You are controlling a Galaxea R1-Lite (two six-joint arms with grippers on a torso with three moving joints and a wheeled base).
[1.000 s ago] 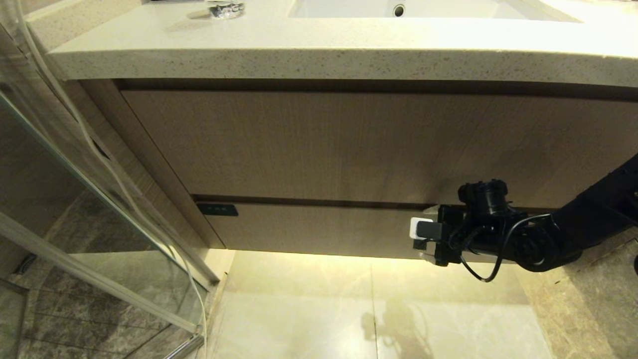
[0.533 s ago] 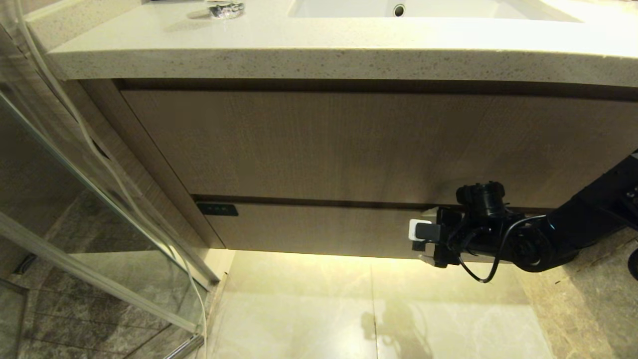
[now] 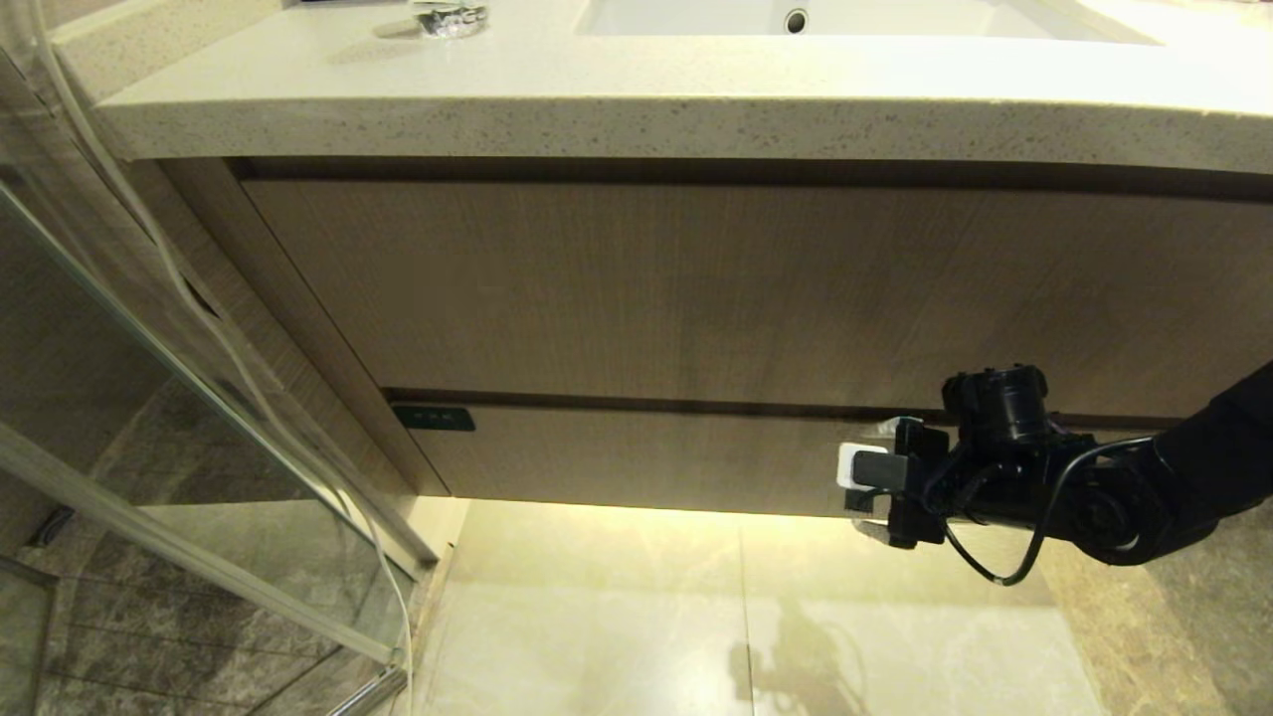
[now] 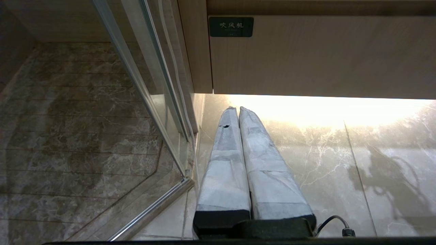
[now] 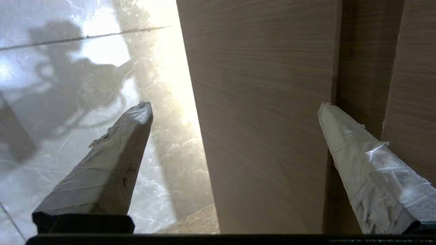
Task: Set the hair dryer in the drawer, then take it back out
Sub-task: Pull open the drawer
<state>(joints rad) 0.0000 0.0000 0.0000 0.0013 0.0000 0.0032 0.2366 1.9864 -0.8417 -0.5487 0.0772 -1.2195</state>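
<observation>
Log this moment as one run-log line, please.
drawer: closed | right pincer: open, straddling the drawer front | left pincer: shut, low over floor

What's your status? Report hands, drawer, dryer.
Right hand open, straddling the drawer front. Left hand shut, low by the shower glass. Drawer closed; dryer not in view. Nothing in the way.

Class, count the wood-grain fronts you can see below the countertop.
2. The taller front sits directly under the countertop; the shallow drawer lies beneath it, nearest the floor. Both are closed.
</observation>
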